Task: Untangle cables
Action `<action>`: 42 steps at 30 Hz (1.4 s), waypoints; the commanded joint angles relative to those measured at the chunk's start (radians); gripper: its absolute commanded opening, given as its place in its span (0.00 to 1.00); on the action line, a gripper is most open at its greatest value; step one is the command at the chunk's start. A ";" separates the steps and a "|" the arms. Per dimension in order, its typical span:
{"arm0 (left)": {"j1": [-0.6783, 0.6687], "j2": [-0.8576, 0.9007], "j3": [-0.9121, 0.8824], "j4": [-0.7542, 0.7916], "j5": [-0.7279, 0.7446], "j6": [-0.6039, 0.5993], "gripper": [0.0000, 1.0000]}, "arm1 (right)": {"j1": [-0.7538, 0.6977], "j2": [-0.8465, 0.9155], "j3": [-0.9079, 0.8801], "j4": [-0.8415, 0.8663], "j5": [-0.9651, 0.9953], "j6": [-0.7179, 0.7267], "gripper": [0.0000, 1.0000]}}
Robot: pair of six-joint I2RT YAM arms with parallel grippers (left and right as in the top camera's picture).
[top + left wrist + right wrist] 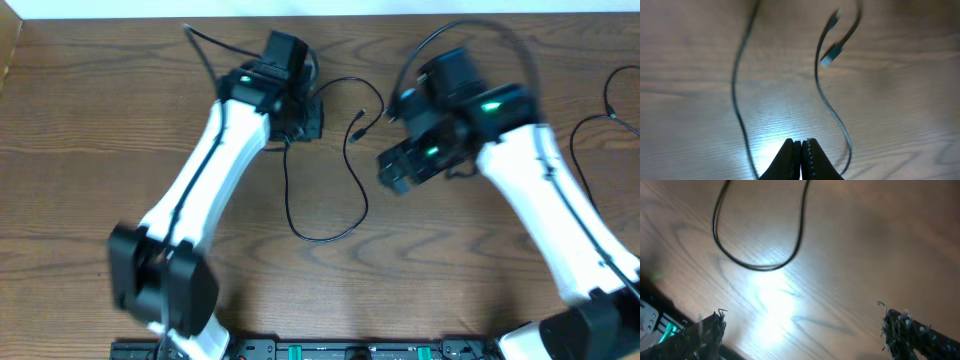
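Your left gripper point(800, 157) sits pinched fully together beside the black cable point(826, 102), while your right gripper point(801, 324) gapes wide and empty near its loop on the table point(80, 150) between both arms.

Overhead evenly bright, motion blur on arm point(470, 110) upper right; wrist views soft, cables point(827, 100) fuzzy, white glare on tabletop point(765, 150) lower ctr.

On the table point(90, 120) the cable point(322, 239) runs past either side of the left gripper point(801, 146) — its plug point(827, 60) ahead; its loop lies ahead of the right gripper point(802, 322).
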 commanded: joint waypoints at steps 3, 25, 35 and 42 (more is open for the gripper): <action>0.006 -0.229 0.035 -0.020 -0.130 0.063 0.09 | 0.123 0.034 -0.206 0.135 -0.015 0.222 0.88; -0.006 -0.427 0.035 -0.080 -0.096 0.067 0.10 | 0.299 0.035 -0.478 0.463 0.119 0.755 0.71; -0.052 -0.427 0.035 -0.106 -0.096 0.067 0.10 | 0.309 0.039 -0.562 0.663 0.257 1.133 0.59; -0.052 -0.428 0.035 -0.108 -0.096 0.067 0.10 | 0.309 0.039 -0.602 0.709 0.255 1.178 0.34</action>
